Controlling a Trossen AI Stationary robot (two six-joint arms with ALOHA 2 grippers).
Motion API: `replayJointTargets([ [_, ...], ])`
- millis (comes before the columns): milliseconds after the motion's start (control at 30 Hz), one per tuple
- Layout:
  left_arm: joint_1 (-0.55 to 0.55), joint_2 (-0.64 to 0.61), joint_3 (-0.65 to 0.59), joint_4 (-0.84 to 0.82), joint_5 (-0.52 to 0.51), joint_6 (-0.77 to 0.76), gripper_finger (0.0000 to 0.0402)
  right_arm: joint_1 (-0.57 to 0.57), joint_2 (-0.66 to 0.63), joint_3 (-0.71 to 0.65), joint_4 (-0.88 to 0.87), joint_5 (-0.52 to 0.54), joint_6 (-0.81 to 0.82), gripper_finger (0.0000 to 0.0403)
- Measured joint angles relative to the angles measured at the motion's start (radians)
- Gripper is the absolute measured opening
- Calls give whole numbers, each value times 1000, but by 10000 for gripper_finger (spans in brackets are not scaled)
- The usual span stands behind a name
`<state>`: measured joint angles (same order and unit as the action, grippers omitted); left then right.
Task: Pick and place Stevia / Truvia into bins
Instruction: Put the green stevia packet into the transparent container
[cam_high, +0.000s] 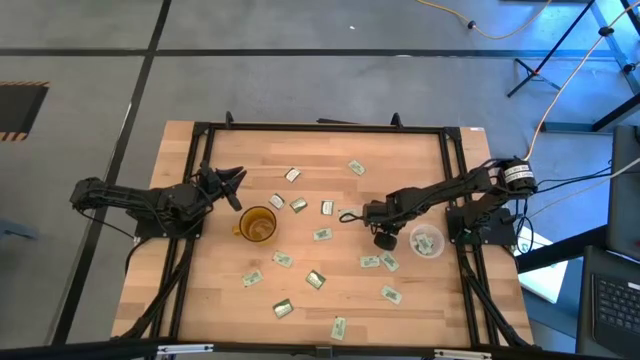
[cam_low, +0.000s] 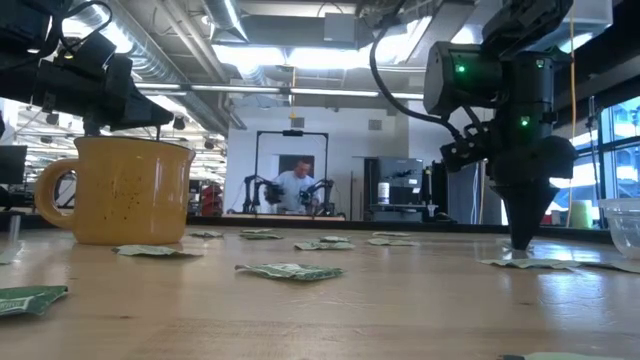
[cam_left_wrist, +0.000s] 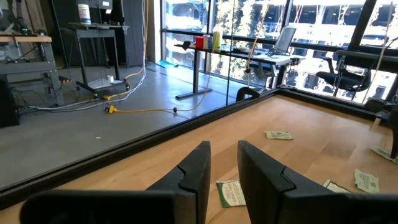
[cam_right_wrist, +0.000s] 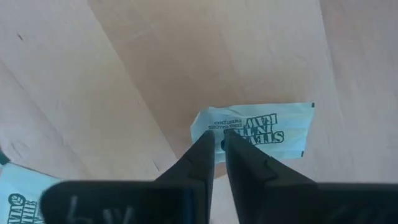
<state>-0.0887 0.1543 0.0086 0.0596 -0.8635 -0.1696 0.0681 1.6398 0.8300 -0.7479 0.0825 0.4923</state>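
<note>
1. A sachet under the right gripper is showing "STEVIA IN THE RAW", seen upside down.
2. Small print above that wording is staying too fine to read.
3. Another sachet's lettering is partly legible.

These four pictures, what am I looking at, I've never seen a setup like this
Two robot arms work at a wooden table. One picture looks down from above, one looks level across the tabletop, and two come from cameras on the arms' wrists. Small green-and-white sweetener packets lie scattered about, with an amber mug and a clear cup. The right gripper points straight down, its jaws nearly together over a packet edge; nothing is lifted yet. The left gripper waits beside the mug, holding nothing.
</note>
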Motion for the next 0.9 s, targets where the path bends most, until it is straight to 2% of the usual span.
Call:
replayJointTargets([
  [167,0,0,0,0,0,0,75,0,0,0,0,2,1,6],
  [500,0,0,0,-1,0,0,75,0,1,-2,12,8,2,4],
  [900,0,0,0,-1,0,0,75,1,2,-3,45,2,2,84],
])
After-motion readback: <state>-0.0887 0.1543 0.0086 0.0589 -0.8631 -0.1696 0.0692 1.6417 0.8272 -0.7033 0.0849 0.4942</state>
